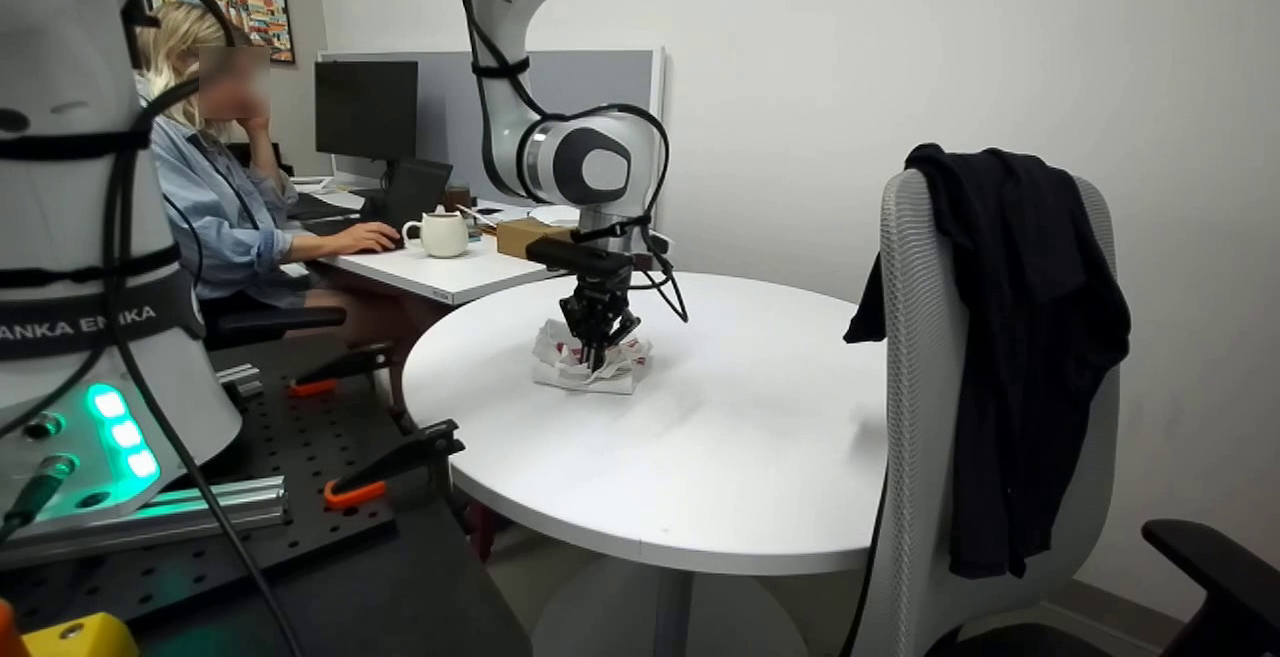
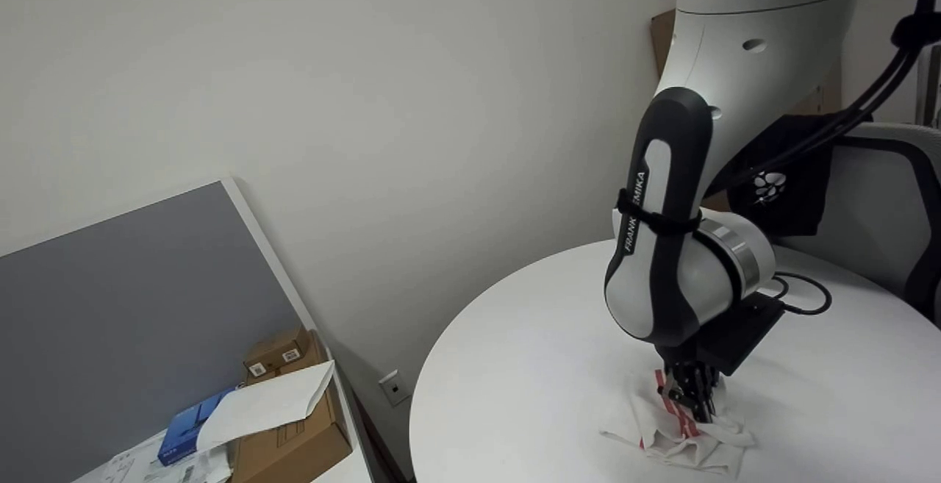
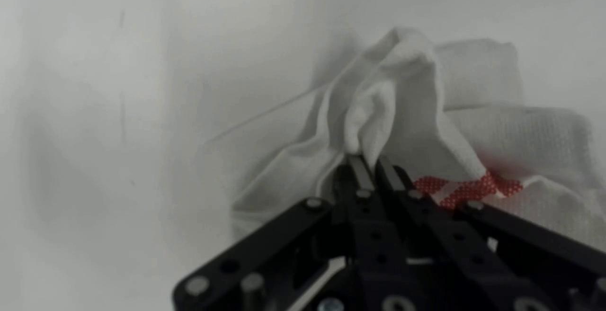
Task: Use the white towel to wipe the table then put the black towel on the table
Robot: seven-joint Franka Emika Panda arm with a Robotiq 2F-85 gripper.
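The white towel with red stripes [image 1: 615,382] lies crumpled on the round white table [image 1: 720,477]. It also shows in an exterior view [image 2: 691,455] and in the wrist view [image 3: 416,98]. My gripper [image 1: 594,362] points down at the towel in both exterior views. In the wrist view my gripper [image 3: 371,164] is shut on a bunched fold of the towel, with the rest of it spread on the table around the fingers. A black cloth, likely the black towel [image 1: 1030,337], hangs over a chair back beside the table. It shows a white paw print in an exterior view [image 2: 801,211], partly behind the arm.
The grey mesh chair [image 1: 908,457] stands against the table's edge. A white desk [image 1: 465,282] with a white teapot [image 1: 443,234] and a cardboard box [image 1: 525,235] adjoins the table. A person [image 1: 225,187] sits there. Clamps [image 1: 395,462] hold the robot's base plate.
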